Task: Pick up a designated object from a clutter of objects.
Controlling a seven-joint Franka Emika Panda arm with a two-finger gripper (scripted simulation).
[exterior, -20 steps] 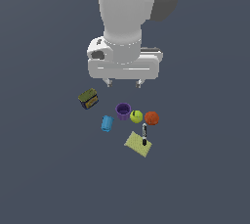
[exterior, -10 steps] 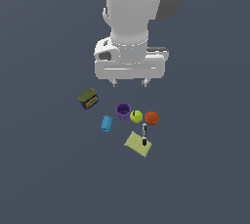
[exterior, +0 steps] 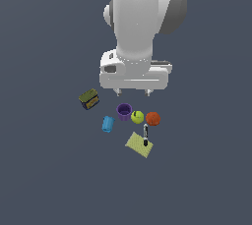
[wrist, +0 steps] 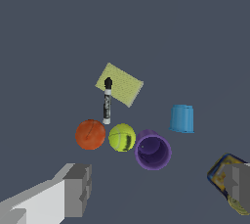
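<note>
The marker pen [exterior: 145, 135] [wrist: 107, 101], a thin whitish barrel with one black end, lies flat with one end resting on the yellow-green pad [exterior: 139, 144] [wrist: 119, 84] and the other end near the orange-red ball [exterior: 153, 118] [wrist: 90, 134]. Beside the ball sit the green apple [exterior: 138, 117] [wrist: 122, 137] and the purple cup [exterior: 124, 111] [wrist: 153, 150]. My gripper [exterior: 132, 91] [wrist: 156, 184] hangs open well above the clutter, nothing between its fingers [wrist: 78, 189].
A blue can [exterior: 108, 124] [wrist: 182, 118] lies on its side by the cup. An olive box [exterior: 89, 99] [wrist: 225, 174] stands apart at the exterior view's left, partly hidden behind one finger in the wrist view.
The arm and gripper have shifted toward the exterior view's right and slightly lower, closer over the clutter. The objects have not moved.
</note>
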